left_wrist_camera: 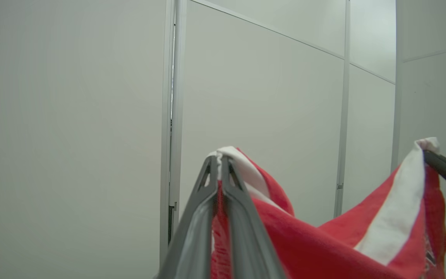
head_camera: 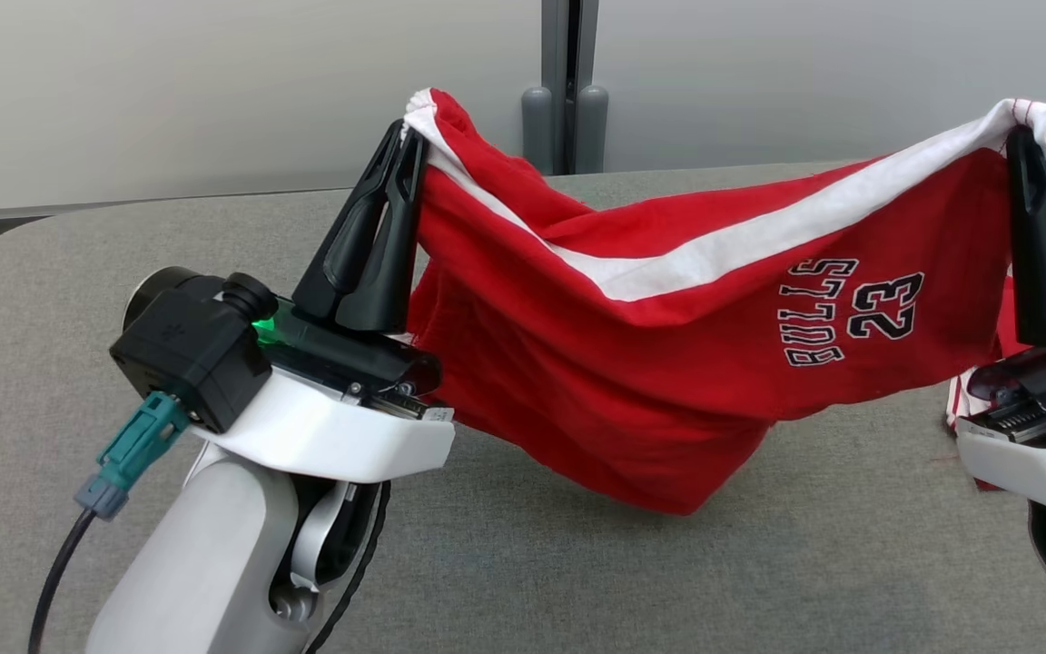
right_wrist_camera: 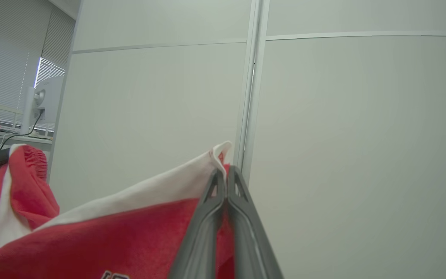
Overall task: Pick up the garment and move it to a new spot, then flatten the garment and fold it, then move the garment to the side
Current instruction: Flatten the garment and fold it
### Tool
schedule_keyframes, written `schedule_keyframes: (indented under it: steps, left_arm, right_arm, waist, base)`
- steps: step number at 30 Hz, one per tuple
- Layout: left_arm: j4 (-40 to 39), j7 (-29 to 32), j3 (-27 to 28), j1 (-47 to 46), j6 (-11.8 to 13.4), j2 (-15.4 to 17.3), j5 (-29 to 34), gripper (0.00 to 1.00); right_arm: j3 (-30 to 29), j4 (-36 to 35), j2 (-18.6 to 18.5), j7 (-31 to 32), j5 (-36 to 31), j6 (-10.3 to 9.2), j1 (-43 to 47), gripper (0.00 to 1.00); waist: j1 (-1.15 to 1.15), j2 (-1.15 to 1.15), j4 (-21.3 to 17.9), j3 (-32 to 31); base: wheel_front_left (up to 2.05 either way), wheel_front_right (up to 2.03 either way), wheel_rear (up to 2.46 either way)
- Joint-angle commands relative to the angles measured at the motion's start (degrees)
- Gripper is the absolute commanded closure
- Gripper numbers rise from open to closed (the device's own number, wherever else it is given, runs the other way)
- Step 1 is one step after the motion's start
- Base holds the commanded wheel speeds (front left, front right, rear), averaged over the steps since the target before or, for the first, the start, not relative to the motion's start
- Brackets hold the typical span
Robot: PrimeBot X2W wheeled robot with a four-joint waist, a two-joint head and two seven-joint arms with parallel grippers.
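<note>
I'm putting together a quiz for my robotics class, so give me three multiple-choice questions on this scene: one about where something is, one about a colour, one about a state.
1. On the hanging garment, the "23" print sits toward which end?
A) the robot's left
B) the robot's right
C) dead centre

2. What colour is the stripe along the garment's top edge?
A) white
B) blue
C) yellow

3. How do the left gripper and right gripper stand?
A) both open, clear of the cloth
B) both shut on the garment
C) one shut, one open

Answers:
1 B: the print lies close to the right gripper.
2 A: a white band runs across the red cloth.
3 B: each pair of fingers is pinched together on a top corner of the cloth.
</note>
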Motion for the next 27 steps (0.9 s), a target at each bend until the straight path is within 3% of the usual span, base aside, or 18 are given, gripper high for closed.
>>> schedule_keyframes:
  steps: [1, 8, 14, 19, 27]
  left_arm:
    - [-0.26, -0.01, 0.30, -0.82, 0.22, 0.21, -0.01, 1.00]
    - [2.84, 0.29, 2.31, -6.04, -1.36, -0.37, -2.72, 1.00]
    - [11.15, -0.79, 5.15, -18.30, -3.96, -1.71, -4.44, 1.00]
    - [22.76, -2.78, 7.51, -31.55, -6.48, -2.75, -5.41, 1.00]
    - [45.47, -7.60, 10.48, -47.48, -9.00, -4.46, -6.46, 1.00]
  right_arm:
    - [-0.02, -0.10, 0.12, 0.28, 0.59, 0.00, -0.71, 1.00]
    - [0.61, 3.48, -0.41, 0.53, 2.94, 0.00, -7.05, 1.00]
    - [3.06, 10.74, -2.25, 0.78, 6.12, 0.00, -21.23, 1.00]
    - [6.60, 21.15, -2.07, 0.42, 8.77, 0.00, -37.20, 1.00]
    - [14.22, 44.00, 1.78, -5.29, 10.78, 0.00, -57.92, 1.00]
  waist:
    - [0.00, 0.00, 0.03, 0.37]
    - [0.00, 0.00, 0.17, 4.75]
    - [0.00, 0.00, 0.67, 11.80]
    - [0.00, 0.00, 0.78, 16.46]
    - [0.00, 0.00, 0.17, 18.15]
  base:
    - [0.00, 0.00, 0.00]
    - [0.00, 0.00, 0.00]
    - [0.00, 0.00, 0.00]
    - [0.00, 0.00, 0.00]
    - [0.00, 0.00, 0.00]
